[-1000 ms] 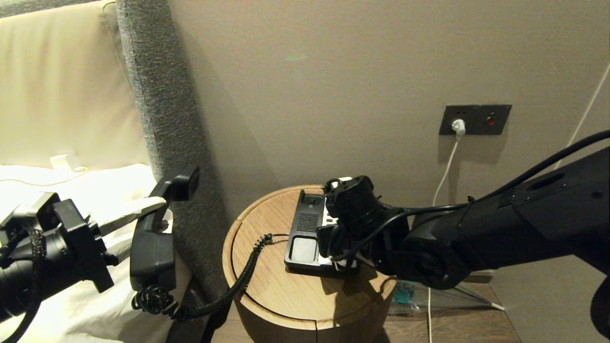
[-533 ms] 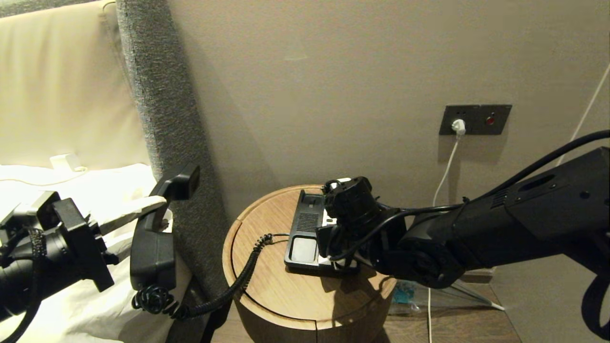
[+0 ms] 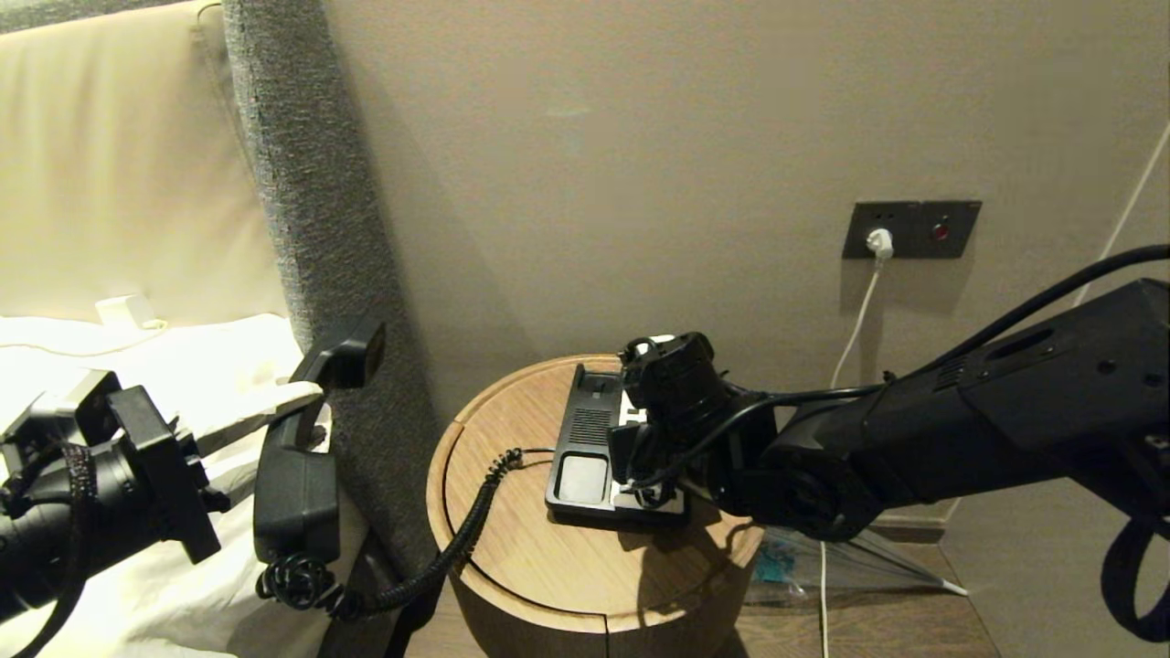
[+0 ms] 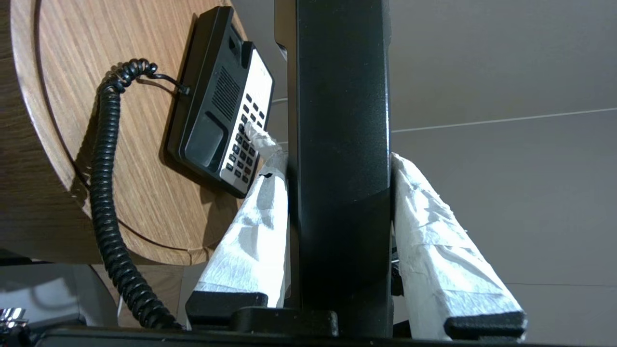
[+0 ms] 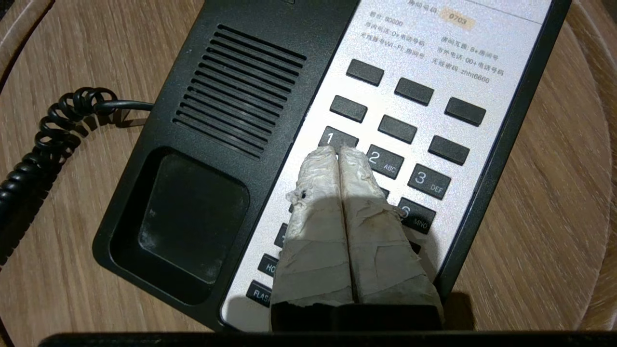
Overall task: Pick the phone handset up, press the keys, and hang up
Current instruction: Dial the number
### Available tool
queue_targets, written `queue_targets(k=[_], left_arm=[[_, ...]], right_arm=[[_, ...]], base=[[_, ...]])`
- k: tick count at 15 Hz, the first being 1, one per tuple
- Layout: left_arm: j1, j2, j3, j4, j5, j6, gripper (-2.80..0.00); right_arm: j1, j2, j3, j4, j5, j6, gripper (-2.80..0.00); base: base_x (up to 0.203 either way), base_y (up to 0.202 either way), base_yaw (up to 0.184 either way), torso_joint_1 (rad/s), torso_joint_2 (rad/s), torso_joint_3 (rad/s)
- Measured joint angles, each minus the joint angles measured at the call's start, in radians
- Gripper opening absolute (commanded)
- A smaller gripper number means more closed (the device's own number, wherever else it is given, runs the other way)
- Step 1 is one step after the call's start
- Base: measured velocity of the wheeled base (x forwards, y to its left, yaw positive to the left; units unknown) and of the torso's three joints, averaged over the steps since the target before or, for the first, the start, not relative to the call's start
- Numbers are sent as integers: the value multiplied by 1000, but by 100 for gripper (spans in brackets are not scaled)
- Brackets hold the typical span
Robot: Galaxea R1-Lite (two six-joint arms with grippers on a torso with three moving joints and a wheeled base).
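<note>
Since the earlier frames, the right arm is seen shifted slightly to the left, still over the phone base (image 3: pixel 585 448), while the left arm is kept where it was. The right pincer (image 5: pixel 339 150) is held with its taped fingers (image 5: pixel 315 193) pressed together, and their tips are set on the key marked 1 among the keys (image 5: pixel 400 130) of the cream faceplate. The cradle of the phone base is left uncovered just beside this pincer, on the round wooden worktop (image 3: pixel 548 567). The left pincer (image 4: pixel 340 164) is clamped on the phone handset (image 3: pixel 297 475), its white-wrapped fingers (image 4: pixel 255 226) being pressed against both sides of the black receiver. The handset is held upright, well apart from the base, over the bed (image 3: pixel 110 366). The coiled cord (image 3: pixel 457 539) is hung from below the left pincer and is run across the worktop to the base.
</note>
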Motion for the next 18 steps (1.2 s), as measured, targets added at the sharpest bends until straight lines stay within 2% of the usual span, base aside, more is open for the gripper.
queue_targets(k=[18], left_arm=[[0,9,1,0,0,7,-280]], right_arm=[[-3,20,4,1,0,-1,-280]], base=[[0,0,0,0,0,0]])
